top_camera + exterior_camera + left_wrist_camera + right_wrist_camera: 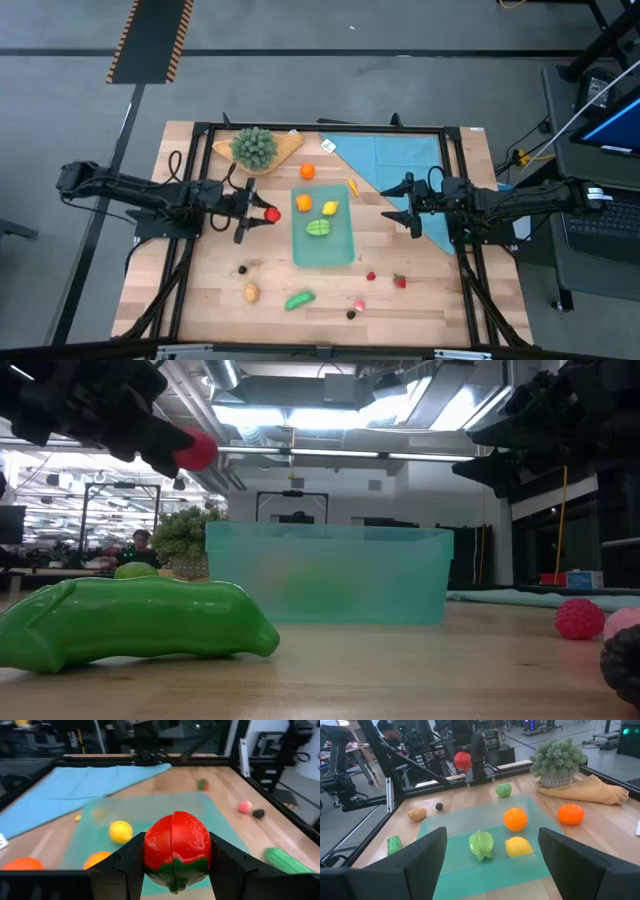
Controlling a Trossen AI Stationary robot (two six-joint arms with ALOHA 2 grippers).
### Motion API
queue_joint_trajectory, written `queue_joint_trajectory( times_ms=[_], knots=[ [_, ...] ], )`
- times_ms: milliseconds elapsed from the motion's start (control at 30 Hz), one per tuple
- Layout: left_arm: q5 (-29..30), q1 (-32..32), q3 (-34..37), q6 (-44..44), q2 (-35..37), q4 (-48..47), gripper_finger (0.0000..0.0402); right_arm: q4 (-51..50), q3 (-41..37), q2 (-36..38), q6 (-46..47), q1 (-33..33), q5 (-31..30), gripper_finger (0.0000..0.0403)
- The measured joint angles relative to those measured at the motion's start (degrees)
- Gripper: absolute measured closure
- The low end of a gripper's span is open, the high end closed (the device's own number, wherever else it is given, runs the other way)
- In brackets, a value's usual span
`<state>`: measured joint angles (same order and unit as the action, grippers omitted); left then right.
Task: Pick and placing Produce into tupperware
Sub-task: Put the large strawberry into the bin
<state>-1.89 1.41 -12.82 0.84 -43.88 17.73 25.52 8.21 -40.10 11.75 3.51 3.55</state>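
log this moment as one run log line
left gripper: holds red strawberry, beside container | right gripper: open, waiting | container: three pieces

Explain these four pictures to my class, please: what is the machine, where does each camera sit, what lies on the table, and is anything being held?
The machine is a robot with two dark arms at a wooden table. One picture looks straight down from above, one looks level across the table top, and two come from cameras on the arms' wrists.

In the middle sits a teal plastic tupperware, already holding three toy pieces: an orange one, a yellow one and a green one. More small toy produce lies scattered on the wood, such as a green pea pod. A leafy plant and a blue cloth lie at the back.

The left gripper holds a red strawberry beside the container. The right gripper is open and empty.
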Motion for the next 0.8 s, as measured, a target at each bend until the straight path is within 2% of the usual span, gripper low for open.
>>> queue_joint_trajectory(
  times_ms=[267, 500, 633, 800],
  knots=[
    [1.56, -4.2, 0.0, 0.02, -0.02, 1.34, 0.0235, -0.19, 0.0, 0.0, 0.01, 0.02, -2.63, 0.0086],
    [1.55, -4.94, -0.02, 0.07, -0.99, 1.23, 0.0233, -0.5, 0.0, -0.02, 0.02, 0.0, -2.43, 0.0086],
    [1.55, -4.94, -0.02, 0.11, -4.64, 3.42, 0.0233, -0.48, 0.0, -0.01, 0.02, 0.0, -2.43, 0.0086],
    [1.52, -5.51, -0.09, -0.15, -12.55, 12.79, 0.0233, -0.5, 0.0, -0.02, 0.02, 0.0, -2.43, 0.0086]
  ],
)
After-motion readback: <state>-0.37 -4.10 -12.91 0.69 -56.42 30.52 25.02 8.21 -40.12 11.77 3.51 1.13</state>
